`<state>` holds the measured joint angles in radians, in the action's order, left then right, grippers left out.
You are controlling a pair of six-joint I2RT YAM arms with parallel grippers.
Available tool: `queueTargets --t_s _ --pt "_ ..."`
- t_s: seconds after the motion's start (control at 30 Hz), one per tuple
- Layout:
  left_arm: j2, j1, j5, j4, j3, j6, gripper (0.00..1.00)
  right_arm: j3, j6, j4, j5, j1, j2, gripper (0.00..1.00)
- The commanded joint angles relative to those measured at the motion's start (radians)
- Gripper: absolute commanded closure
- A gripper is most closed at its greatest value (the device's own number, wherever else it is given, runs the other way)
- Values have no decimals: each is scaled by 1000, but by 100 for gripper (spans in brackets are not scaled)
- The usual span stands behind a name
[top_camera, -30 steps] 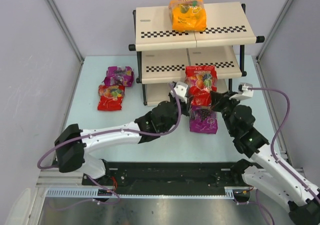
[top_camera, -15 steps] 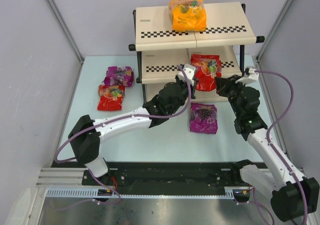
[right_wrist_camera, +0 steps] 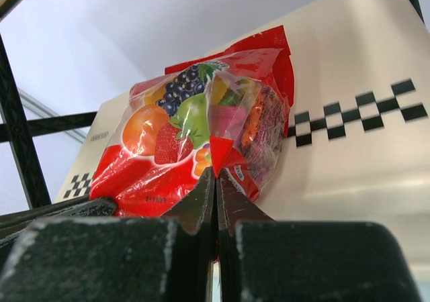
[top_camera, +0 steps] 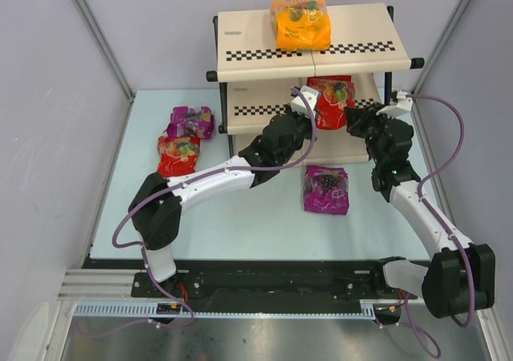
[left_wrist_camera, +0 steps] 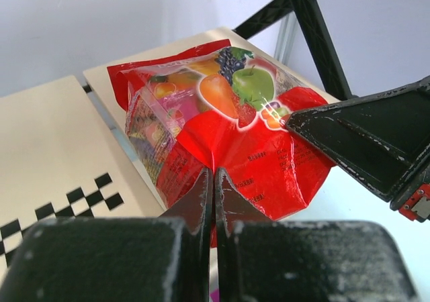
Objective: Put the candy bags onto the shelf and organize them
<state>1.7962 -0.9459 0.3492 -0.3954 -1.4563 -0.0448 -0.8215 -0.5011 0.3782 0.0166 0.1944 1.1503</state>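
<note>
A red candy bag is held between both grippers over the middle tier of the shelf. My left gripper is shut on the bag's left edge. My right gripper is shut on its right corner. An orange bag lies on the top tier. A purple bag lies on the table in front of the shelf. A second purple bag and a second red bag lie on the table at the left.
The shelf's black frame posts stand close to my right gripper. The top tier board overhangs the held bag. Grey enclosure walls bound the table on both sides.
Both grippers have carried the red bag up and back, from in front of the shelf to over its middle tier. The other bags have not moved.
</note>
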Motion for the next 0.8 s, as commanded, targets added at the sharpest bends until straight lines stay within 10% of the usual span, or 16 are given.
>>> queueTargets --t_s 0.0,0.33,0.57,0.77 --pt "15 6 -55 -86 -82 17 100 -80 -5 154 28 -15 41 100" --pt "55 21 -69 -86 -110 13 100 -123 -4 189 49 -46 138 92" --pt "-38 21 -65 -115 -21 8 52 -123 36 99 28 -53 37 66" --pt "-152 13 -73 -122 118 -18 35 -91 53 1 14 -55 -90 58"
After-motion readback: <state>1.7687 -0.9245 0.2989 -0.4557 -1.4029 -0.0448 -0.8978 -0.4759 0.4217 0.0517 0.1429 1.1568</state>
